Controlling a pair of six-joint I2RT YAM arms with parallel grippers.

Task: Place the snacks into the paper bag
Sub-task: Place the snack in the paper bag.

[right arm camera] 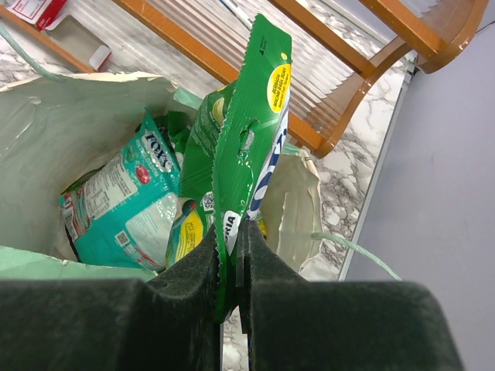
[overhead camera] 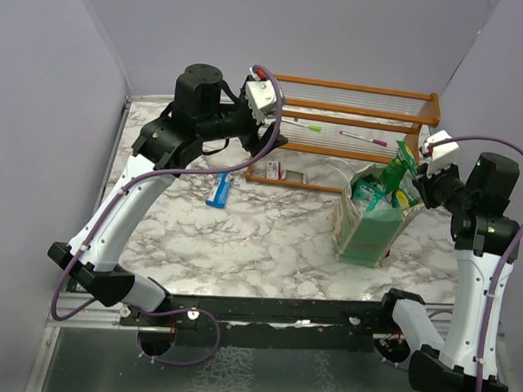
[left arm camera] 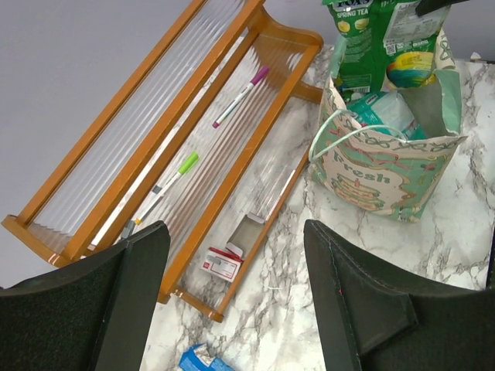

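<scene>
The pale-green paper bag (overhead camera: 368, 231) stands upright at the right of the table; it also shows in the left wrist view (left arm camera: 390, 182) and the right wrist view (right arm camera: 46, 116). My right gripper (right arm camera: 232, 239) is shut on a green-and-yellow snack packet (right arm camera: 251, 131) and holds it over the bag's mouth (overhead camera: 397, 171). A teal packet (right arm camera: 128, 201) and more green packets lie inside. A slim blue bar wrapper (overhead camera: 219, 192) lies on the table left of centre, also in the left wrist view (left arm camera: 203, 359). My left gripper (left arm camera: 236, 301) is open and empty, high above the table near the rack.
A brown wooden slatted rack (overhead camera: 351, 122) stands at the back with two pens (overhead camera: 364, 138) on it. A small red-and-white box (overhead camera: 274, 170) lies in its front tray. Grey walls close in left and right.
</scene>
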